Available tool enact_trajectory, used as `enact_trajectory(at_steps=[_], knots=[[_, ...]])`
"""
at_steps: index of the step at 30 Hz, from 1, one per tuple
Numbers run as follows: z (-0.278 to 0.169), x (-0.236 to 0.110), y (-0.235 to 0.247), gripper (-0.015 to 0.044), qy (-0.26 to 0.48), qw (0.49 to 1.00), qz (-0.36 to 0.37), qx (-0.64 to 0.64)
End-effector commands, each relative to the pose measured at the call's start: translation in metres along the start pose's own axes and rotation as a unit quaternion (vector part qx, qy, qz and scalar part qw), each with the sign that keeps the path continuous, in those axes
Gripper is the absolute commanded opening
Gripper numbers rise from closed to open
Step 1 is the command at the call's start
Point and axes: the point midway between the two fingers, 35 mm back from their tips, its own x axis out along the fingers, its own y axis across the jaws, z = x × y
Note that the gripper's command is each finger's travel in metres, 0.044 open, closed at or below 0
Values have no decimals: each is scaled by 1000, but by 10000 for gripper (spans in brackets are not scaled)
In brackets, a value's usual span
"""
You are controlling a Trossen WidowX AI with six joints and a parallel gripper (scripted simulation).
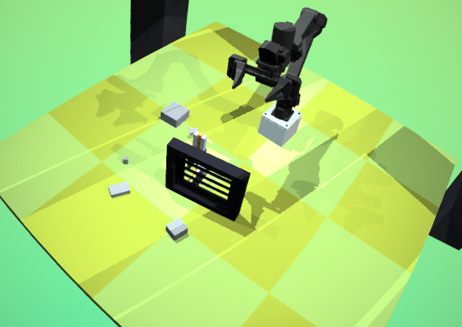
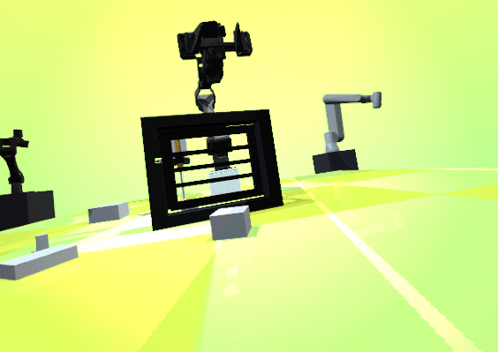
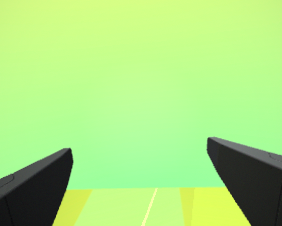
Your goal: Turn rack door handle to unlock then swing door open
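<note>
The rack frame (image 1: 205, 203) (image 2: 275, 174) is black and stands upright on the table. Its barred door (image 2: 216, 199) appears shut, flush inside the frame. The handle (image 1: 199, 141) (image 2: 177, 147) stands upright on the robot's side of the door, an orange strip between white pieces; its lower part is hidden by the frame in the top view. My gripper (image 1: 251, 94) (image 2: 222, 26) (image 3: 141, 149) is wide open and empty, high above the table and back from the rack, touching nothing. The wrist view shows neither door nor handle.
Grey blocks lie around the rack: a large one (image 1: 174, 115) (image 2: 106, 213), a flat one (image 1: 119, 189) (image 2: 41, 262), one (image 1: 177, 229) (image 2: 230, 224) on the side away from my base, and a tiny one (image 1: 125, 160) (image 2: 41, 242). Two other arms show in the exterior view.
</note>
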Motion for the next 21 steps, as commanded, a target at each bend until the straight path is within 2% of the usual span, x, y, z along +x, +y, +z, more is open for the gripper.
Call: enact_trajectory(at_steps=[1, 4, 5, 21], knots=[[0, 0, 0, 374, 1, 1000, 0, 0], [-4, 5, -4, 295, 17, 1000, -6, -2], [-7, 7, -6, 289, 27, 1000, -10, -3], [-61, 42, -49, 289, 230, 970, -60, -44]])
